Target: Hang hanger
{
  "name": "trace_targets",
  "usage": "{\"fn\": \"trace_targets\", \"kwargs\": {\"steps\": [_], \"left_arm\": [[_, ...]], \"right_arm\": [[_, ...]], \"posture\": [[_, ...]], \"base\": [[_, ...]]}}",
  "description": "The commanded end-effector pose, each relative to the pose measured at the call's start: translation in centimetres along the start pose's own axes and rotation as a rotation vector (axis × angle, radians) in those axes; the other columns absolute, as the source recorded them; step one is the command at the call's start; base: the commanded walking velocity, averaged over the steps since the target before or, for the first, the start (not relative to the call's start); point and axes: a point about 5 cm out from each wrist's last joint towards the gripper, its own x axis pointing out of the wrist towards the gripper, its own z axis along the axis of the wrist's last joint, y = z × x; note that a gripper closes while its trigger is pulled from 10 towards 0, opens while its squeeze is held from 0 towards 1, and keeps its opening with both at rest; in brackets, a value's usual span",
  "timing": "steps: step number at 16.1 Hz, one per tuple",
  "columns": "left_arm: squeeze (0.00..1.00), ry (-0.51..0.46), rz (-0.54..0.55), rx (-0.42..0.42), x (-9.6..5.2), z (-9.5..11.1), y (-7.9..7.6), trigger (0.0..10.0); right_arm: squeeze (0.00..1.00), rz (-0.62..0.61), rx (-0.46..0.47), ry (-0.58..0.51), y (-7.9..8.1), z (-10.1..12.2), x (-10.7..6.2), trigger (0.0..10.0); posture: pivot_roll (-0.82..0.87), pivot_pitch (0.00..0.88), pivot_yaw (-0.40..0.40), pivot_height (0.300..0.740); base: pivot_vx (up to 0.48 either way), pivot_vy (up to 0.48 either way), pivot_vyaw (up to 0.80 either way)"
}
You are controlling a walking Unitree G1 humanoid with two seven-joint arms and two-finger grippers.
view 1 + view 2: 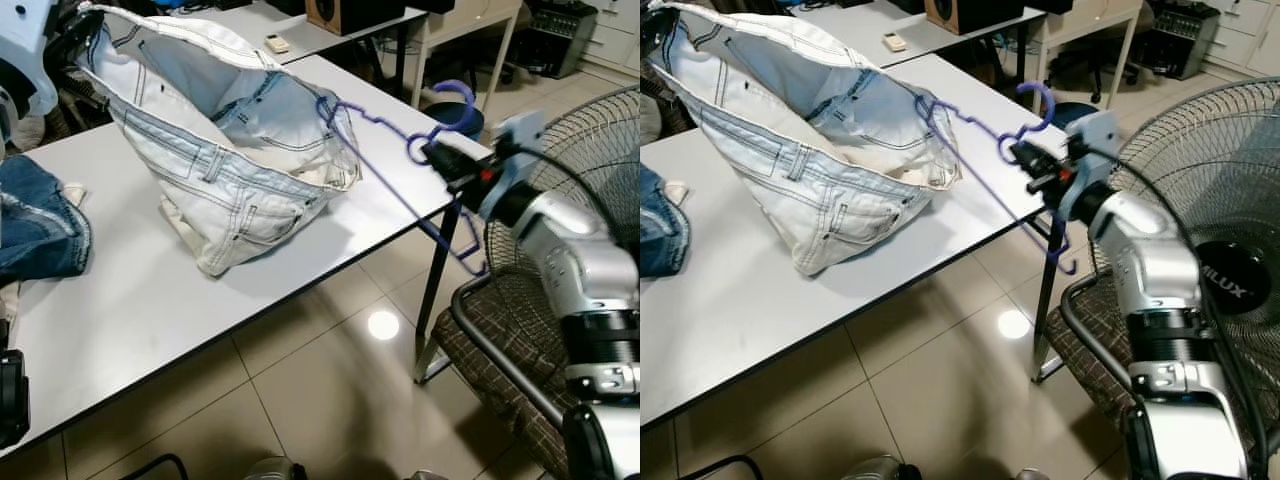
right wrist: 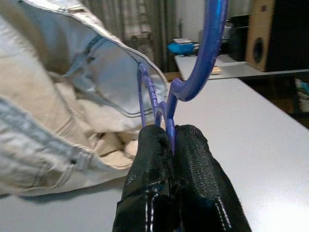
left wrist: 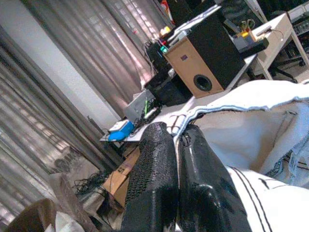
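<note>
Purple plastic hanger (image 1: 395, 150), one, held in the air at the right of centre in the head views, over the near right corner of the white table (image 1: 150, 300). Its hook curls up at upper right; one arm runs left into the waistband of the pale blue jeans (image 1: 225, 150), the other slopes down past the table edge. Right gripper (image 2: 172, 140) has both black fingers (image 2: 149, 159) pressed together, pinching the hanger's neck just below the hook. Left gripper (image 3: 177, 135) sits at the top left of the head views, fingers clamped on the raised jeans waistband, holding it open. One pair of pale jeans stands tented on the table; a second, darker denim piece (image 1: 40, 220) lies at the left edge. One standing fan (image 1: 1200, 200) at the right, hub label reads "MILUX" (image 1: 1232, 290). A checked chair seat (image 1: 510, 380) is below the right arm. One wooden speaker (image 3: 207, 60) stands on a further table, with a small blue object (image 3: 120, 131) near it. One remote-like item (image 1: 277, 43) lies on the rear table.
</note>
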Motion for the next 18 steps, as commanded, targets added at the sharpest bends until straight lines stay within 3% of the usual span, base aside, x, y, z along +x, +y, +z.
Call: {"fn": "trace_targets", "kwargs": {"steps": [1,4,5,7,10,13,18], "left_arm": [[0.0,-0.021,0.022,0.008,-0.2,0.6,0.5,0.0],[0.0,-0.042,0.0,0.02,0.7,0.9,-0.2,0.0],[0.0,-0.042,0.0,0.02,0.7,0.9,-0.2,0.0],[0.0,-0.107,-0.041,0.016,1.8,1.8,-1.2,0.0],[0.0,-0.166,-0.151,-0.01,2.8,2.6,-3.7,0.0],[0.0,-0.202,-0.246,-0.043,4.0,2.8,-7.4,0.0],[0.0,-0.243,-0.299,-0.055,5.2,3.6,-10.0,0.0]], "right_arm": [[0.0,0.046,-0.001,-0.012,1.0,0.1,0.1,10.0],[0.0,0.118,0.016,0.001,2.9,-0.9,-0.2,10.0],[0.0,0.118,0.016,0.001,2.9,-0.9,-0.2,10.0],[0.0,0.201,0.015,0.027,5.6,-2.0,0.0,10.0],[0.0,0.272,0.047,0.056,8.9,-3.7,0.8,10.0],[0.0,0.352,0.087,0.108,12.7,-5.0,2.0,10.0],[0.0,0.427,0.133,0.053,15.9,-4.2,3.6,10.0]], "posture": [[-0.08,0.0,0.114,0.74],[-0.09,0.0,0.13,0.74],[-0.09,0.0,0.13,0.74],[-0.1,0.0,0.148,0.74],[-0.11,0.0,0.164,0.74],[-0.12,0.0,0.183,0.74],[-0.11,0.0,0.195,0.74]], "base": [[0.0,0.0,0.0],[0.0,0.0,0.0],[0.0,0.0,0.0],[0.0,0.0,0.0],[0.0,0.0,0.0],[0.0,0.0,0.0],[0.0,0.0,0.0]]}}
